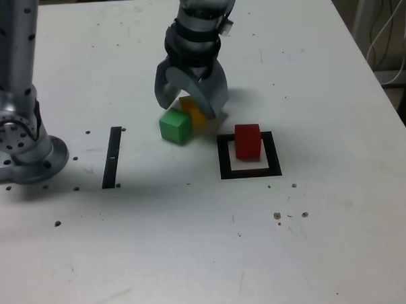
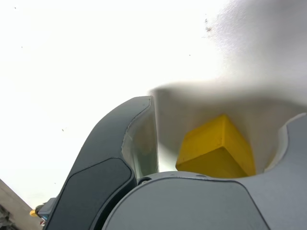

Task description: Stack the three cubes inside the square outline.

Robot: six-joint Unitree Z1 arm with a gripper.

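Yellow cube point(image 2: 217, 149) sits between the end effector's point(image 1: 191, 104) spread jaws.

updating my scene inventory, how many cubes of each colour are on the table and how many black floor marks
red cube: 1, standing in the square outline
yellow cube: 1, between the open gripper jaws
green cube: 1, beside the yellow one
square outline: 1
straight black strip: 1
total: 3 cubes, 2 marks, 5 things
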